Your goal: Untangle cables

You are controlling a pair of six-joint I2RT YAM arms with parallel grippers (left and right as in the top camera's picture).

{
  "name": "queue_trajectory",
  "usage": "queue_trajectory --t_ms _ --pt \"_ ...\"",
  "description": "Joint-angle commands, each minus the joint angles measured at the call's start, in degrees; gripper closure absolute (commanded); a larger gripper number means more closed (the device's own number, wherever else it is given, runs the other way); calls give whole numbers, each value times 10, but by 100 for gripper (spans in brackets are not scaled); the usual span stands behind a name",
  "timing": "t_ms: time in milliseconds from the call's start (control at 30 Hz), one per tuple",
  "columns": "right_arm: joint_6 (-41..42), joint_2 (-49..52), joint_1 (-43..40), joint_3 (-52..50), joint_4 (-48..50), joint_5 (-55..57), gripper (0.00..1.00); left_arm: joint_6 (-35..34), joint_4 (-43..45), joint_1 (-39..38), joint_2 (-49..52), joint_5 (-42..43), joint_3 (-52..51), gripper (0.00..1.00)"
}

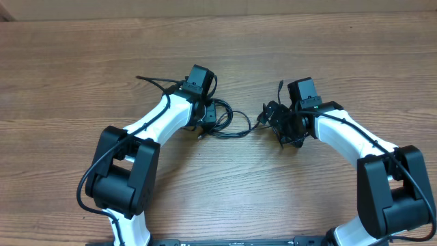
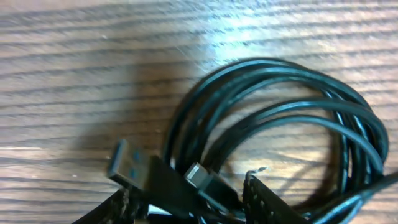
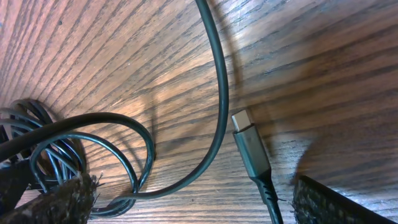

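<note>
From overhead, the cables [image 1: 231,128] are lying on the wooden table [image 1: 68,61] between the two arms. One end is sitting under the left gripper [image 1: 205,117] and the other end is lying loose under the right gripper [image 1: 287,126].

In the left wrist view, the black coil is lying just ahead of the fingers [image 2: 264,202], and two plugs [image 2: 124,165] are resting between them. Whether the fingers are pinching these plugs, one cannot tell.

In the right wrist view, the fingers [image 3: 59,202] are standing wide apart and grasping nothing. A silver-tipped plug [image 3: 245,134] is lying between them, nearer to the finger at the right edge. The loops are lying just beside the other finger.
</note>
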Motion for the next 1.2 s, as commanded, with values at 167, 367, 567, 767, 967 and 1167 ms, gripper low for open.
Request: queue_trajectory --t_ms 167,367,567,767,967,1167 --pt "-82 -28 2 34 -55 -9 0 -8 7 3 -7 -30 -3 48" --pt "-94 -62 2 105 -89 -5 0 -8 8 14 -7 0 2 45" --pt "-94 -64 2 122 -87 -4 0 -8 8 33 -7 53 2 45" --pt "-143 -64 2 122 -161 128 0 -8 4 46 -7 56 2 46" --pt "-82 -64 -18 122 -268 421 0 -8 3 47 -7 56 2 46" --pt "-57 -64 -54 122 -219 440 0 -8 3 47 -7 56 2 46"
